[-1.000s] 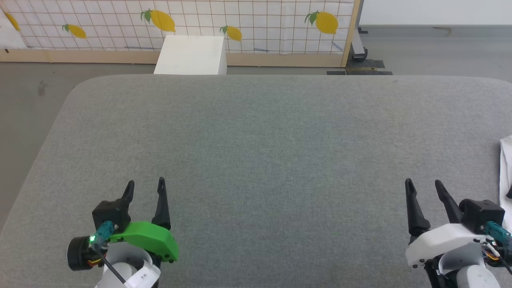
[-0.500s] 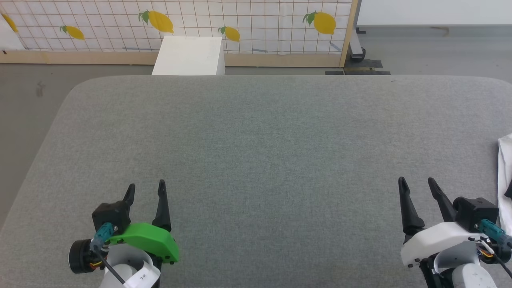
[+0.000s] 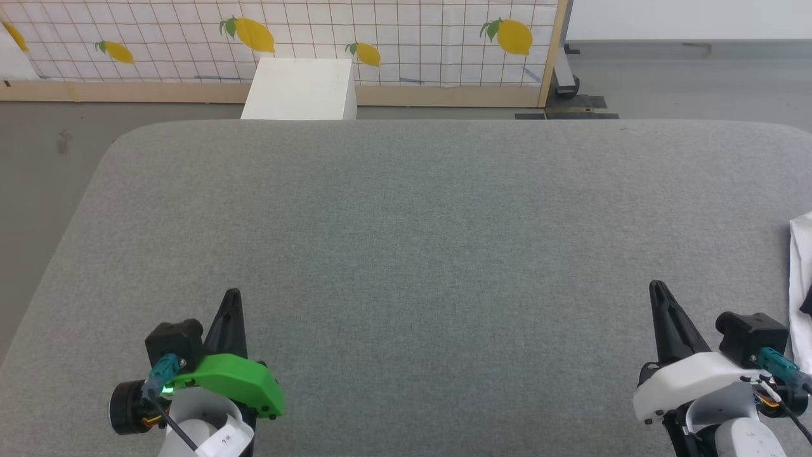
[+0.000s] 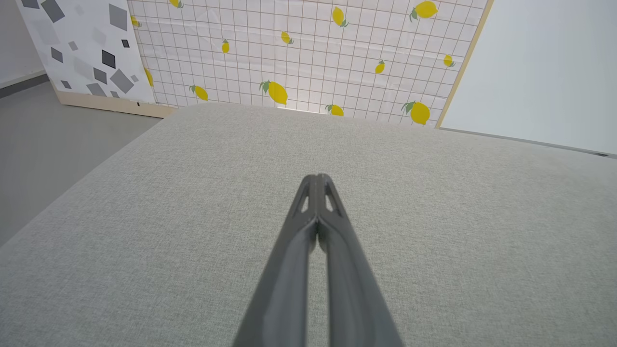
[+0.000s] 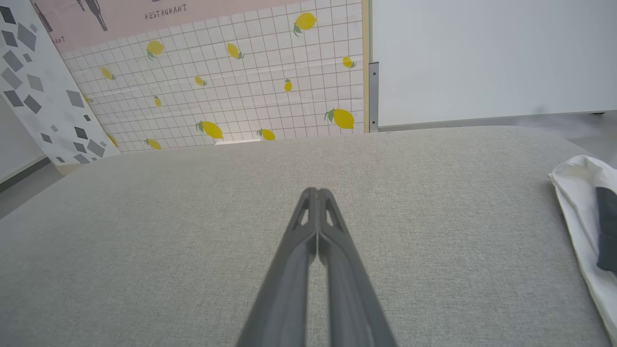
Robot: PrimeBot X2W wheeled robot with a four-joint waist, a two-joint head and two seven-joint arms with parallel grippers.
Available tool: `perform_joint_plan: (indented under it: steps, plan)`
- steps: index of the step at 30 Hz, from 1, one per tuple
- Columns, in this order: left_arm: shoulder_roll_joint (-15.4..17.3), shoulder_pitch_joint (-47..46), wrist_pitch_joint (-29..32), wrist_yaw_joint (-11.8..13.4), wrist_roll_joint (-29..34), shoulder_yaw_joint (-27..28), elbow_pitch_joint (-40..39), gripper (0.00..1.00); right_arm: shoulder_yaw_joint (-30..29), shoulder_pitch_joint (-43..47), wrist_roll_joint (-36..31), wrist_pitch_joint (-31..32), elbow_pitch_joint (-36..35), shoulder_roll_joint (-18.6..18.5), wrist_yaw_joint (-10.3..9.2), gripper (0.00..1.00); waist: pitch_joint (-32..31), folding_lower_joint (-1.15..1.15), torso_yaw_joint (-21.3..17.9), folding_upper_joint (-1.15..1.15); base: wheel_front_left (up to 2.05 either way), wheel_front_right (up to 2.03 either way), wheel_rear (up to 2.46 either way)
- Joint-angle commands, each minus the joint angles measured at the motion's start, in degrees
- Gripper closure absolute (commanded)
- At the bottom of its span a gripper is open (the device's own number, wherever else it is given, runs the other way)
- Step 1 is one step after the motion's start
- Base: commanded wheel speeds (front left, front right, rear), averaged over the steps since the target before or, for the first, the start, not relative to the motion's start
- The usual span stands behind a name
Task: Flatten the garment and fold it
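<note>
The garment (image 3: 800, 279) is a white cloth with a black part, lying at the far right edge of the grey table; it also shows at the right of the right wrist view as the garment (image 5: 581, 207), mostly cut off by the frame. My left gripper (image 3: 232, 294) hovers low at the front left, shut with nothing in it, its tips pressed together as the left gripper (image 4: 317, 178). At the front right my right gripper (image 3: 656, 287) is shut and empty too, seen as the right gripper (image 5: 317, 192), a short way left of the garment.
The grey fabric table (image 3: 406, 241) spreads wide in front of me. Behind its far edge stands a white box (image 3: 299, 89) against a lemon-print tiled panel (image 3: 285, 38). Grey floor (image 3: 51, 139) lies to the left.
Both grippers have gone from open to shut, with nothing between the fingers. The arms stay near the front edge.
</note>
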Motion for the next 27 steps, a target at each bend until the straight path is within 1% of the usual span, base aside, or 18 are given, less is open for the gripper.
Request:
perform_joint_plan:
  steps: [1,27]
  plan:
    - [-0.1,0.2,0.2,0.0,0.4,0.1,-0.4,1.00,0.1,0.1,-0.3,0.1,-0.4,0.0,0.00,1.00,0.0,0.00,0.0,0.00,0.00,0.00,0.00]
    - [-0.7,1.7,2.2,-0.4,3.3,0.7,-3.8,1.00,1.2,0.9,-2.3,1.3,-2.9,0.0,-0.02,1.00,0.1,0.00,0.1,0.00,0.00,0.00,0.00]
